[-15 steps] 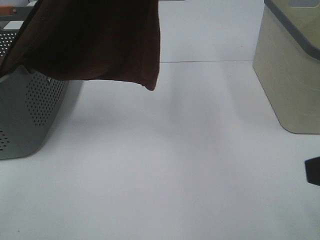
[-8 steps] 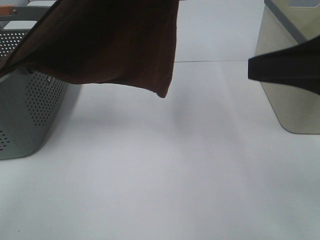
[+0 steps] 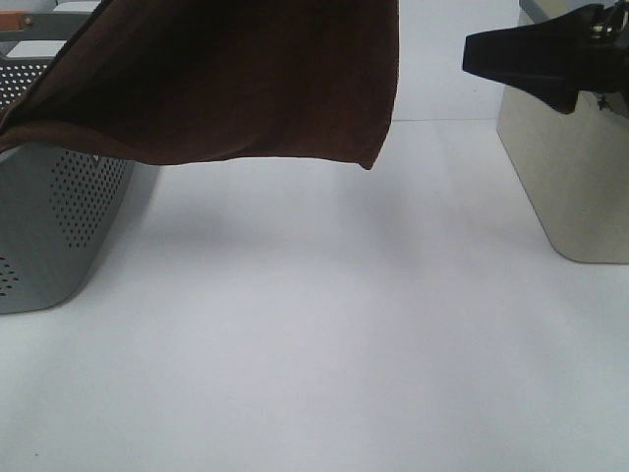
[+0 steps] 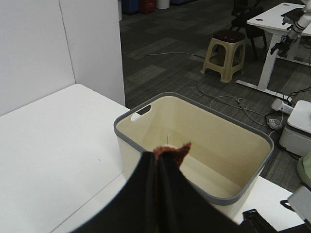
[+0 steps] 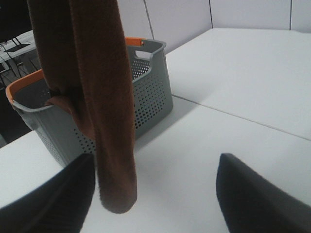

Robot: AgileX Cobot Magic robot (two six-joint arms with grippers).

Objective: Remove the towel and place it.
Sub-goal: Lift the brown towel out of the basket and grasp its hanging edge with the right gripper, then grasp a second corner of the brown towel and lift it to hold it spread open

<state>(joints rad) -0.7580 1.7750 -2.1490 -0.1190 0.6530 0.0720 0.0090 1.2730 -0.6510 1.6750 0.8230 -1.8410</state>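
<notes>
On the left stands the grey basket (image 3: 59, 226) with little holes in its side. The towel (image 3: 226, 88) hangs over it. One part of the towel droops down at the basket's rim. The rest is lifted high and spreads toward the middle. Its low corner hangs free above the white counter (image 3: 314, 344) and touches nothing.

My left fingers (image 4: 153, 167) are pressed tight together on the top of the towel. A small brown tip of cloth pokes out between them. So the left arm carries the towel.

I think the towel is soft and floppy. It looks thick and fuzzy, so it should not slip out easily. It looks light enough for one pinch to carry. It cannot break, but it will swing and fold up on itself. A pinch on an edge or a corner is the best hold. I think a second hold on the free side edge, near the low corner, would help me spread it out flat.

Further right, my right fingers (image 3: 521, 57) are spread wide apart and hold nothing. They are up high, with a gap between them and the towel. Behind them, on the far right, stands the beige bin (image 3: 570, 187) with a grey rim and an open top.
</notes>
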